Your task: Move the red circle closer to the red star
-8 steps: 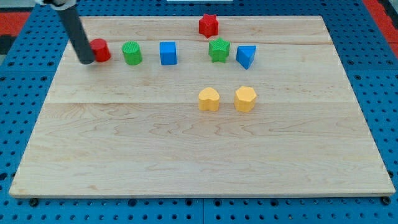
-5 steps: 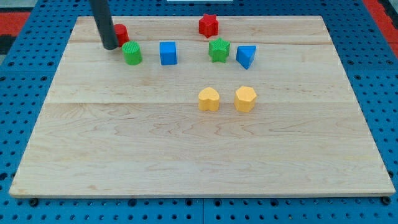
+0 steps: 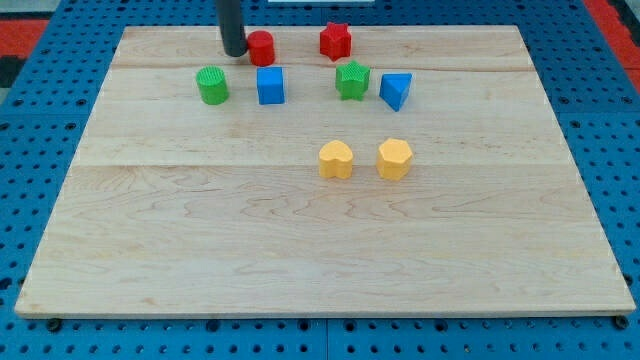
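A wooden board (image 3: pixel 200 220) held every block. Leftmost sat a green cylinder (image 3: pixel 212 85). My tip (image 3: pixel 234 52), gripping nothing, touched the left side of the red circle (image 3: pixel 261 48). The red star (image 3: pixel 335 41) lay near, rightward along the top edge.

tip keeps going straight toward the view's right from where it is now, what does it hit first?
My tip sits at the red circle's left side, so it meets that first. Beyond it in that line stands the red star, with bare board between them.
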